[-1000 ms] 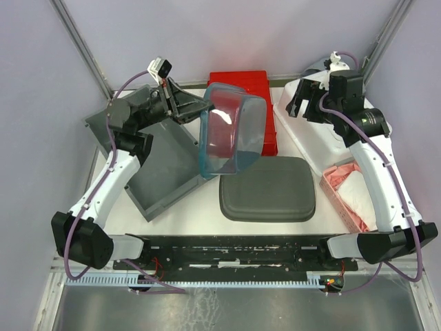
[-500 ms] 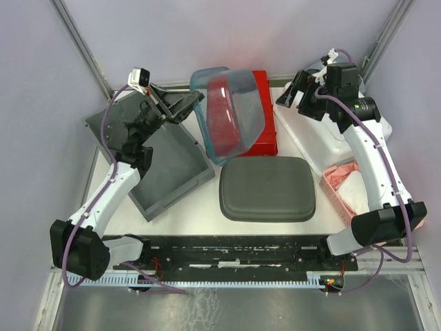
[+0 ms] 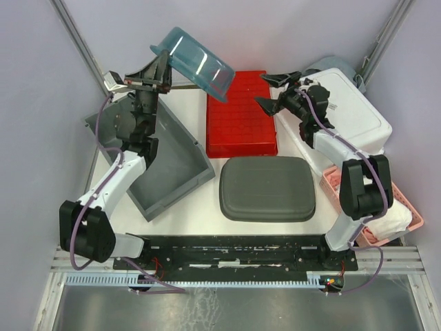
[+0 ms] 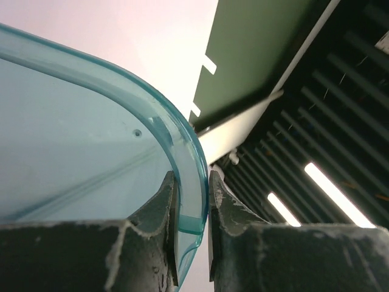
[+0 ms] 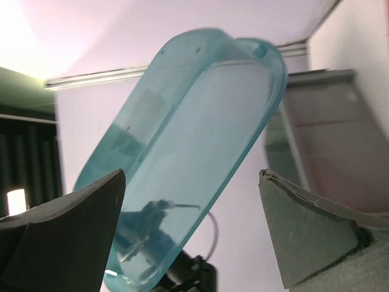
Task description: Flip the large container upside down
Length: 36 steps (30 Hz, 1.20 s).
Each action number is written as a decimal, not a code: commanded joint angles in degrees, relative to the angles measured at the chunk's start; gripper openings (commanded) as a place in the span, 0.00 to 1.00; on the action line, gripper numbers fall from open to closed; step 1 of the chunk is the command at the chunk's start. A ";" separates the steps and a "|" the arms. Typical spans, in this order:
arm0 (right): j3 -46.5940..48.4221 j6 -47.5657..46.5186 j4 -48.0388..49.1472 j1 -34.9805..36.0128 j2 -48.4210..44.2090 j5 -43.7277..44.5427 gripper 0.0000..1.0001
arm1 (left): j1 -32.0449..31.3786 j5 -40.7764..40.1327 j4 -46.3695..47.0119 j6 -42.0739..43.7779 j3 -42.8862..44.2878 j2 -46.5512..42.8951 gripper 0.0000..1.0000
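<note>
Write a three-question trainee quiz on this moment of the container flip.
1. True or false: the left gripper is shut on the rim of the blue container.
2. The right gripper is: A) open, holding nothing; B) shut on the container; C) out of sight.
3. What lies just nearer the robot than the red crate?
Key: 1 true; 2 A; 3 the dark grey lid.
</note>
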 commanded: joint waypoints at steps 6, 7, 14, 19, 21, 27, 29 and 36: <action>2.88 32.76 35.71 12.90 9.46 12.73 0.99 | -0.45 -7.06 18.17 -0.05 11.59 7.11 0.03; 3.91 34.75 36.57 14.15 10.34 14.13 0.99 | -0.46 -6.63 19.48 0.15 11.95 7.69 0.03; 8.92 39.90 42.58 17.75 15.54 23.82 0.99 | -0.54 -3.71 27.50 -2.43 13.27 11.81 0.03; 11.07 39.80 47.75 18.02 16.61 31.22 0.99 | -0.54 -4.16 27.94 -2.91 11.85 11.58 0.03; 13.03 39.73 48.85 18.03 17.23 32.29 0.99 | -0.56 -4.12 28.02 -3.05 11.70 11.63 0.03; 17.04 38.89 49.50 18.16 17.16 33.46 1.00 | -0.35 -4.55 26.34 -1.40 9.67 9.98 0.03; 19.85 38.93 49.75 18.53 17.71 34.65 0.97 | -0.51 -5.20 25.95 -0.76 8.81 9.45 0.03; 27.63 39.38 48.35 19.67 19.16 37.65 0.57 | -0.90 -4.90 27.24 -1.20 6.58 8.74 0.03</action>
